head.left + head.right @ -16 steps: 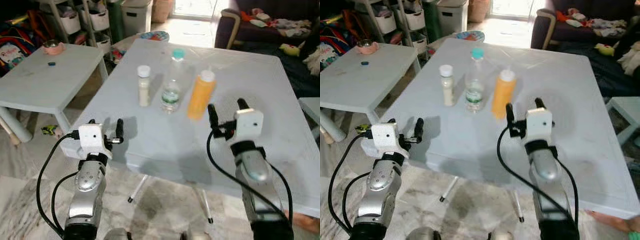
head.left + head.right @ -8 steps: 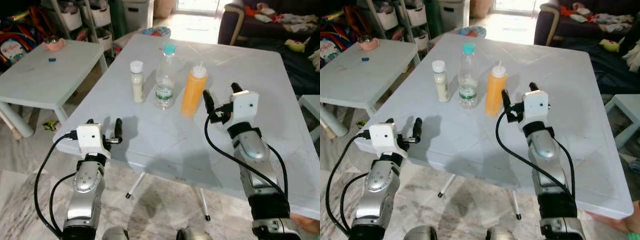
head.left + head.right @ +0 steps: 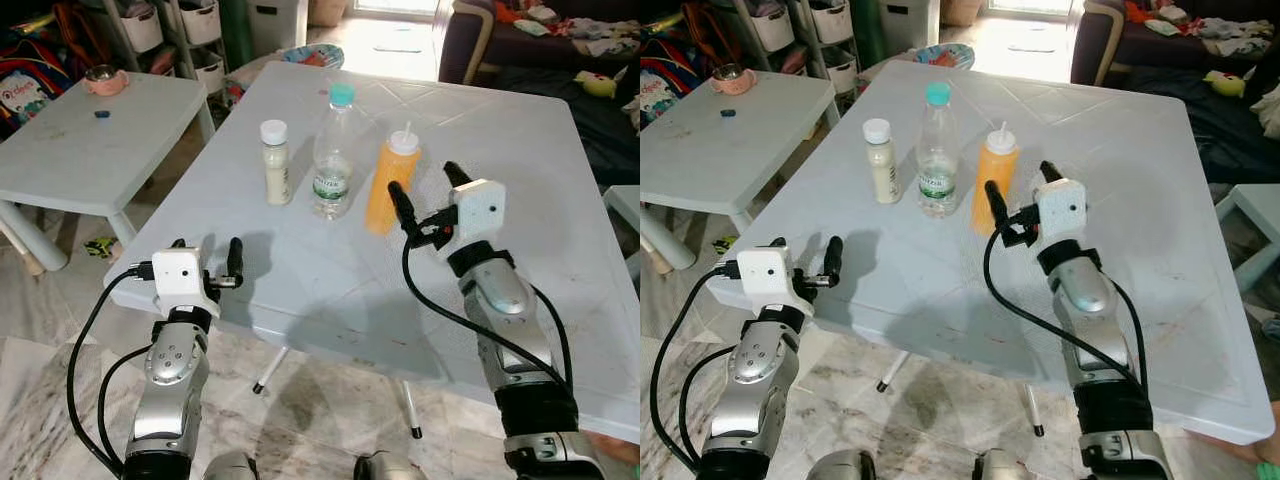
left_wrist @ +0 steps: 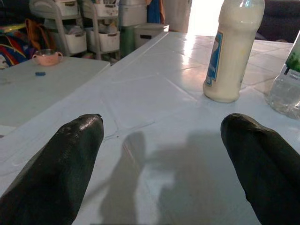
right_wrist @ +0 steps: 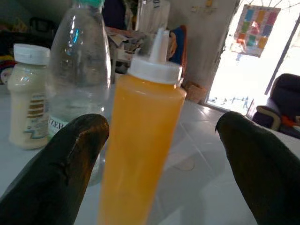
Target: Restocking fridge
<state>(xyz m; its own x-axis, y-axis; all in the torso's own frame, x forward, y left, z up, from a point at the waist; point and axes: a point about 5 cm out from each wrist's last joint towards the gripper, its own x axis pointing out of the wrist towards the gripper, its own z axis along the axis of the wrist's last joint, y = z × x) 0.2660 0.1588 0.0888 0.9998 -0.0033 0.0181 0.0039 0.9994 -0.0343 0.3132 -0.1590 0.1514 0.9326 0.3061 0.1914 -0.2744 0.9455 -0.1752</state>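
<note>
Three bottles stand in a row on the white folding table (image 3: 300,270): a cream bottle with a white cap (image 3: 274,162), a clear water bottle with a teal cap (image 3: 333,155) and an orange squeeze bottle (image 3: 390,185). My right gripper (image 3: 421,180) is open just beside the orange bottle, on its right and near side, without touching it. In the right wrist view the orange bottle (image 5: 140,140) stands between the fingers (image 5: 70,164), a little ahead of the tips. My left gripper (image 3: 207,245) is open at the table's near left edge, aimed toward the cream bottle (image 4: 232,51).
A low white side table (image 3: 90,150) with a pink cup (image 3: 104,79) stands to the left. Storage bins (image 3: 210,20) are behind it, a dark sofa (image 3: 520,40) is at the back right, and a patterned plate (image 3: 315,55) lies beyond the table's far edge.
My right gripper has moved forward and left, closing in on the orange bottle. The left arm has stayed put. The camera has shifted slightly.
</note>
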